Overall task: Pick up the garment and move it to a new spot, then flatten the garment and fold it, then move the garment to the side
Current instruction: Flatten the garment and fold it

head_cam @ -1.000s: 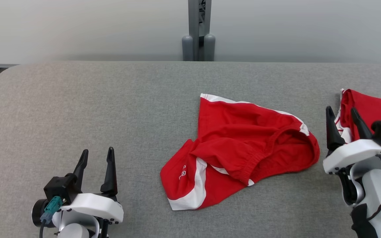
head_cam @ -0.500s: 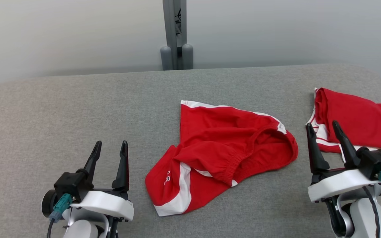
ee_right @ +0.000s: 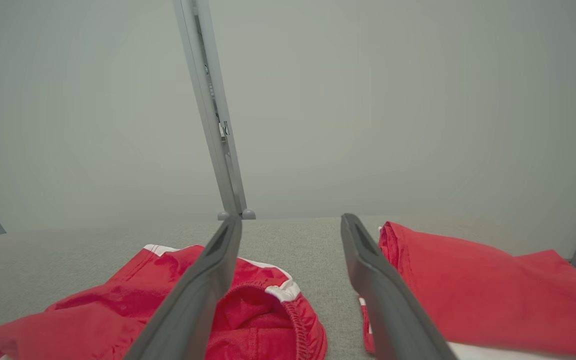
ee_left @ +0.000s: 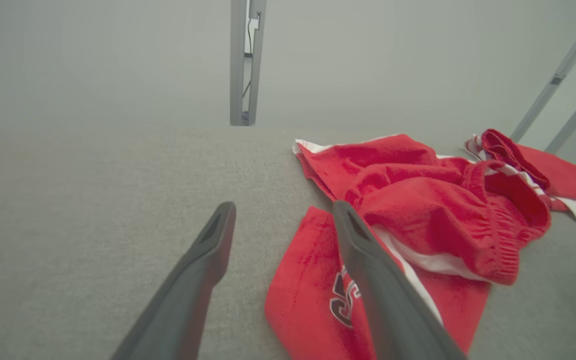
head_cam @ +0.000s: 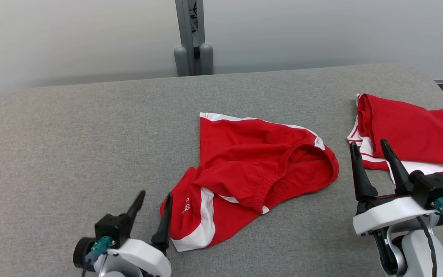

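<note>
Closer now: my left gripper (head_cam: 155,194), fingers spread, empty, inner finger just beside corner of crumpled garment (head_cam: 252,169). Right gripper (head_cam: 368,143) also spread, empty; garment lies left of it. Pickup likely next.

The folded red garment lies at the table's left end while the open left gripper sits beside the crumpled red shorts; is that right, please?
Not quite: the folded red garment lies at the table's right end, by the right gripper, as the head view shows. The open left gripper does sit beside the crumpled red shorts.
</note>
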Tool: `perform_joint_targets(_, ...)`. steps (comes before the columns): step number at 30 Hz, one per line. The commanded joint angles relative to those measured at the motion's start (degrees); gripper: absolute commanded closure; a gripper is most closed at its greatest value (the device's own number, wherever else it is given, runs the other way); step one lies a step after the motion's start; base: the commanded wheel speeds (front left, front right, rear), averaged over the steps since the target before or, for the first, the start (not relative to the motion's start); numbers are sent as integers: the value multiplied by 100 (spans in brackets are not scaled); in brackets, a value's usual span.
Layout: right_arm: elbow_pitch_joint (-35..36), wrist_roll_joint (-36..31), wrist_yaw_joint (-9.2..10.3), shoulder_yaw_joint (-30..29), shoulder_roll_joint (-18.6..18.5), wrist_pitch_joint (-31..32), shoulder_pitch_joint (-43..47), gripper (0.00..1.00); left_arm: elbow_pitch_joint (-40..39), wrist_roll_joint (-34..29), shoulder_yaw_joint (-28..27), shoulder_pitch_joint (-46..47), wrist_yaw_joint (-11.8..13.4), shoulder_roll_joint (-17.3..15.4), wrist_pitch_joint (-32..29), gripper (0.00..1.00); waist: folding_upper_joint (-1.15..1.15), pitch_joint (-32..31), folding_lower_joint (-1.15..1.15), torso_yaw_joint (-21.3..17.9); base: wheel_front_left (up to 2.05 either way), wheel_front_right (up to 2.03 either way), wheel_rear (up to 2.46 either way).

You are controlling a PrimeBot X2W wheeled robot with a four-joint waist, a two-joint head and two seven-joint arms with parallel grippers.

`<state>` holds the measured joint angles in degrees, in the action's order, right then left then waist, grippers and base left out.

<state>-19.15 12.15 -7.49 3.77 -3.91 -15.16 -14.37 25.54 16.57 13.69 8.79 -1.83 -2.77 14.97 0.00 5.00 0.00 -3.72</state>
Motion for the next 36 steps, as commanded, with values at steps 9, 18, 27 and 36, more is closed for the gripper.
perform_joint_targets(9, -53, -71, 0, 78, 14, -8, 17, 0, 1494, 719, 653, 603, -337, -32, -199, 0, 0, 81, 0, -13, 0, 0, 0)
perform_joint_targets(18, -116, -104, 0, 118, 27, -8, -9, 0, 2180, 1119, 1144, 929, -428, -24, -340, 0, 0, 32, 0, -44, 0, 0, 0)
perform_joint_targets(27, -124, -107, 0, 133, 33, -8, 30, 0, 2182, 1668, 1128, 1128, -485, -30, -114, 100, 0, 11, 0, -17, 0, 0, 0)
perform_joint_targets(36, -104, -125, 0, 171, 37, -8, -47, 0, 1539, 1926, 111, 1609, -370, -567, 19, 100, 0, -13, 0, 79, 0, 0, 0)
